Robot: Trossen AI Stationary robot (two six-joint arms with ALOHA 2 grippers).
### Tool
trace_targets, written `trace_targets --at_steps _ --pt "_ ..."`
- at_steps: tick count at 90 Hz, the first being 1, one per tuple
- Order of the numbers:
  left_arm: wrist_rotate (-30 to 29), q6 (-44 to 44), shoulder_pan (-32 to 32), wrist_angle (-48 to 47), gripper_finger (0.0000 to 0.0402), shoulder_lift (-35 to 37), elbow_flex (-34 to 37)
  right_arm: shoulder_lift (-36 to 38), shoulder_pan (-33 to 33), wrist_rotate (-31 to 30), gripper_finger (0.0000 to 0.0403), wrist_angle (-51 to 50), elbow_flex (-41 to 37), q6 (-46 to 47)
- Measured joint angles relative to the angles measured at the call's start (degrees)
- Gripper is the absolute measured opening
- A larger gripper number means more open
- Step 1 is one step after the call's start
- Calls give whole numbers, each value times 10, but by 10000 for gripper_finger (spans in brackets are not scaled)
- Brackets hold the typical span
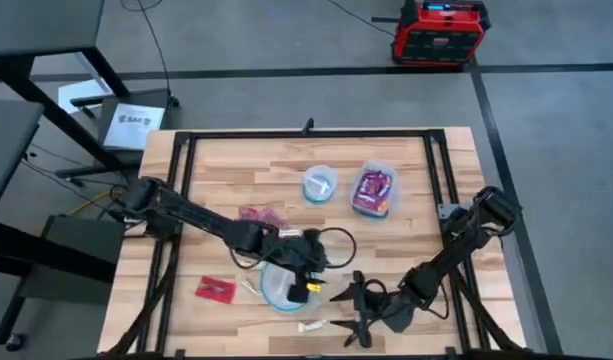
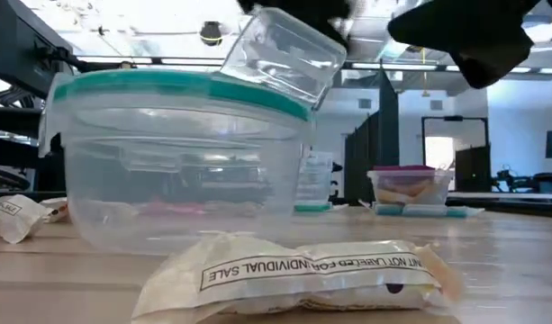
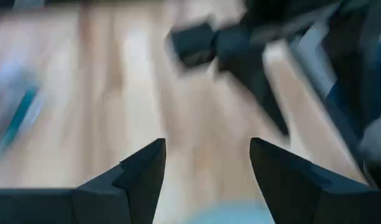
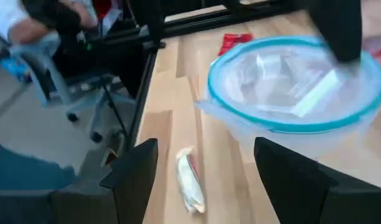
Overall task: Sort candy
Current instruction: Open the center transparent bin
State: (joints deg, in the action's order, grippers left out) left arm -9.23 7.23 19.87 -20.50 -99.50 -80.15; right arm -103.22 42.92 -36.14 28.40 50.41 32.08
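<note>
The left gripper [image 1: 316, 275] hung over the bowl [image 1: 269, 290], fingers spread and empty, probably after a drop. The right gripper's [image 4: 202, 177] fingers stood apart, a white candy [image 4: 189, 179] lying between them, apparently the next pick.

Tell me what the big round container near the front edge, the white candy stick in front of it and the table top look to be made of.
Round container: clear, glossy plastic with a teal rim; the room shows through its wall in the low view. White candy stick: crinkled, slightly shiny film wrapper with printed black text, probably plastic. Table top: pale wood in jointed strips, like butcher block, with a smooth finish.
</note>
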Motion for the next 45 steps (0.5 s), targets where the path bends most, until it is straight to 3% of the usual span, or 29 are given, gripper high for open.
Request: trace_targets --at_steps 10,18,45 --pt "-77 83 37 -168 219 36 8 -23 -10 1 255 -2 0 17" --pt "-133 156 75 -225 219 59 44 -38 -16 4 255 -3 0 37" --pt "-139 338 155 -178 219 85 174 -47 -51 53 255 7 0 55"
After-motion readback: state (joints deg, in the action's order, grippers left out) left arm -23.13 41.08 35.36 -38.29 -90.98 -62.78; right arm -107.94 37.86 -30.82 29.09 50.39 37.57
